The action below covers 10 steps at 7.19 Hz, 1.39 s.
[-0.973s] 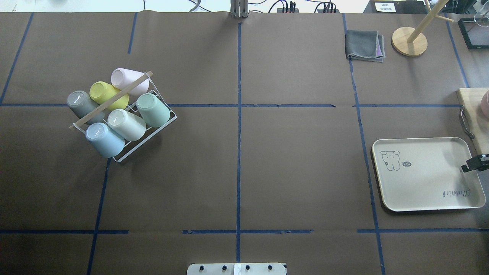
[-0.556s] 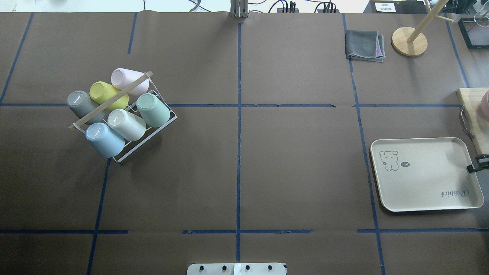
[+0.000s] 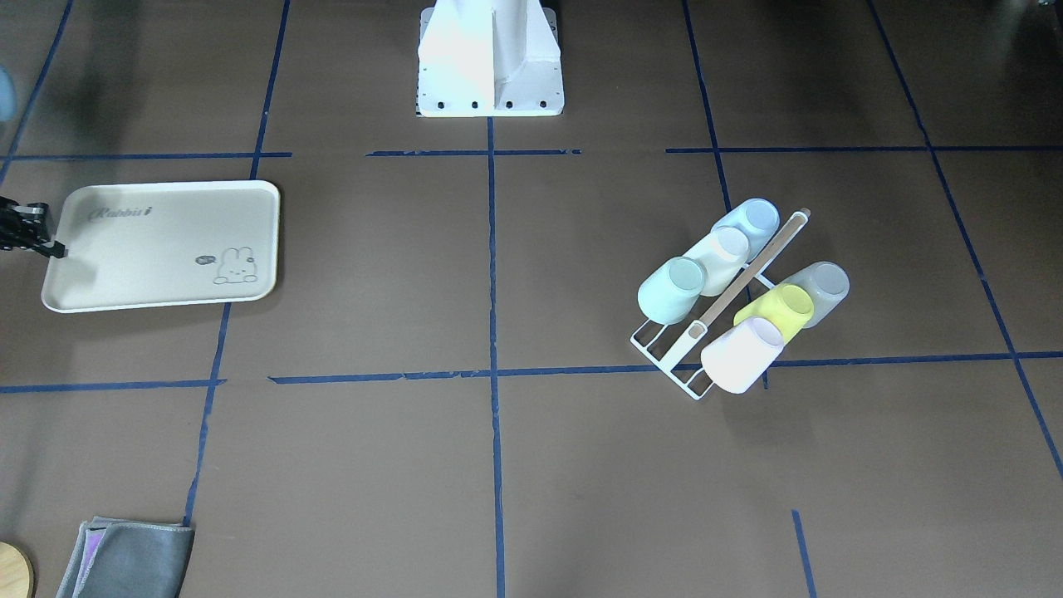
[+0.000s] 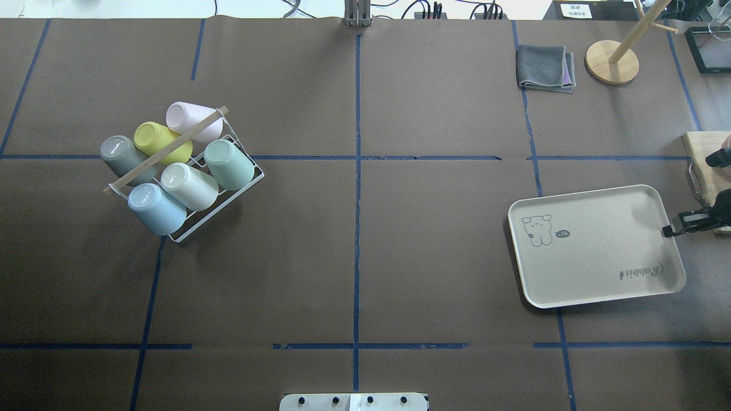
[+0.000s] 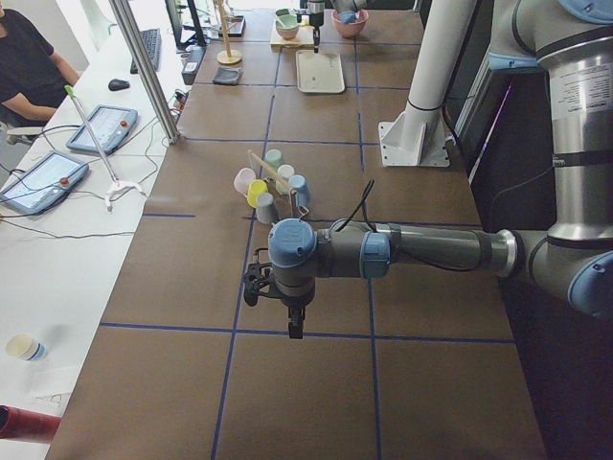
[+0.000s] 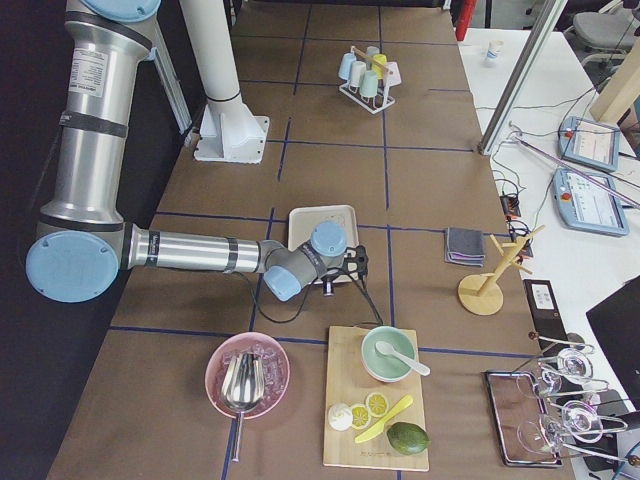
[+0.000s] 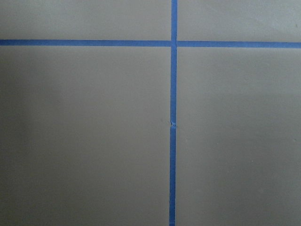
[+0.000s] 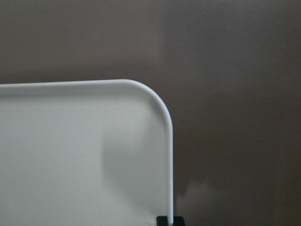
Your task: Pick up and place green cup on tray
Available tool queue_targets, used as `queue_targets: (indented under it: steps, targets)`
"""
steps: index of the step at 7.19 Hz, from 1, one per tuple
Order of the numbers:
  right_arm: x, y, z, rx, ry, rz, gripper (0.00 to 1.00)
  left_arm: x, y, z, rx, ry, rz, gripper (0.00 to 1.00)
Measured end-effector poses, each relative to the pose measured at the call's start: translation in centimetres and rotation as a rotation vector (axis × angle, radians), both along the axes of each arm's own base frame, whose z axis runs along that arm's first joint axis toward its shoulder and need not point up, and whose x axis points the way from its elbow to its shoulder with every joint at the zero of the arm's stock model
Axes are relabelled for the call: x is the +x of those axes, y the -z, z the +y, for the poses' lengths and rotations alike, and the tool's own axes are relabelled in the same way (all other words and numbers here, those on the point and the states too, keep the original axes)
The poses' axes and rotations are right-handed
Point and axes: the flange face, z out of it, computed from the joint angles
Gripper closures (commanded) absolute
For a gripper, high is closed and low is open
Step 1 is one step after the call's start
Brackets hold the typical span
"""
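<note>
The green cup [image 4: 229,164] stands upside down on a peg of a white wire rack [image 4: 251,181] at the left of the table; it also shows in the front-facing view [image 3: 671,291]. The cream tray [image 4: 599,251] is held just above the table at the right, slightly turned, and shows in the front-facing view [image 3: 158,249]. My right gripper [image 4: 667,231] is shut on the tray's right rim; the right wrist view shows the tray's corner [image 8: 70,155] with the fingertips at the rim. My left gripper [image 5: 292,326] hovers over bare table far from the rack; I cannot tell whether it is open or shut.
The rack also holds grey, yellow-green, pink, cream and light blue cups. A folded grey cloth [image 4: 545,68] and a wooden stand [image 4: 612,61] sit at the back right. A wooden cutting board [image 4: 705,171] lies just right of the tray.
The tray has been lifted and carried left and turned a little, with my right gripper on its right rim moving left and slightly toward the back.
</note>
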Motion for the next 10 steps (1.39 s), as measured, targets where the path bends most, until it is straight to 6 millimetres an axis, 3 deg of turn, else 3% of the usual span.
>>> queue_targets:
  steps: [2, 3, 7, 8, 10]
  targets:
    - [-6.3, 6.8, -3.2, -0.013, 0.015, -0.062, 1.0, 0.0, 0.1, 0.1, 0.001, 0.0, 0.0, 0.0]
    - [-10.4, 10.8, -4.0, -0.041, 0.013, -0.096, 1.0, 0.0, 0.2, 0.1, 0.002, 0.0, 0.001, 0.0]
    - [-27.4, 25.0, -2.7, -0.121, -0.027, -0.084, 1.0, 0.0, 0.2, 0.1, 0.002, 0.0, 0.002, 0.0]
    - [-30.5, 27.6, -1.8, -0.122, -0.044, -0.058, 1.0, 0.0, 0.2, 0.1, 0.003, 0.0, 0.002, 0.0]
    - [-33.1, 29.1, -0.3, -0.106, -0.059, -0.033, 1.0, 0.0, 0.3, 0.1, 0.004, 0.0, 0.004, 0.0]
